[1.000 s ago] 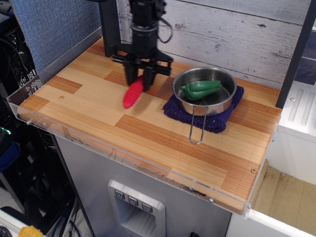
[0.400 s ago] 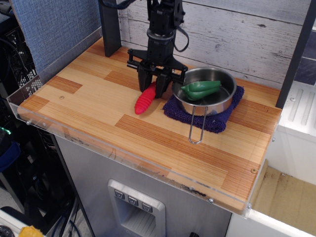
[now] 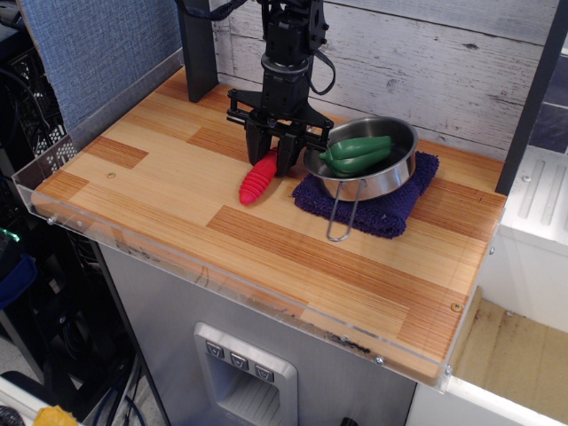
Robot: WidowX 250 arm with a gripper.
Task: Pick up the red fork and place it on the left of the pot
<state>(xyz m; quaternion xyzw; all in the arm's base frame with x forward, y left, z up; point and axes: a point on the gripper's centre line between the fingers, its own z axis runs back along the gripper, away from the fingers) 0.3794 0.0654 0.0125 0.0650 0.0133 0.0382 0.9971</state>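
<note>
The red fork [image 3: 256, 178] shows as a thick ribbed red handle slanting down to the left, its lower end at or just above the wood. Its tines are hidden between the fingers. My gripper [image 3: 272, 158] is shut on the fork's upper end, just left of the pot [image 3: 388, 174]. The pot is a shiny steel bowl that sits tilted on a dark purple cloth [image 3: 382, 211]. Its left rim is against or very close to my right finger. Its wire-loop handle [image 3: 342, 219] points toward the front. A green pepper [image 3: 358, 153] lies inside the pot.
The wooden tabletop [image 3: 177, 191] has a clear plastic lip [image 3: 204, 275] along the front and left edges. A dark post [image 3: 197, 49] stands at the back left. A grey plank wall [image 3: 426, 53] closes the back.
My gripper has carried the red fork rightward from the table's left-middle to the pot's left side. The pot has since tipped and shifted, and its handle has swung leftward.
</note>
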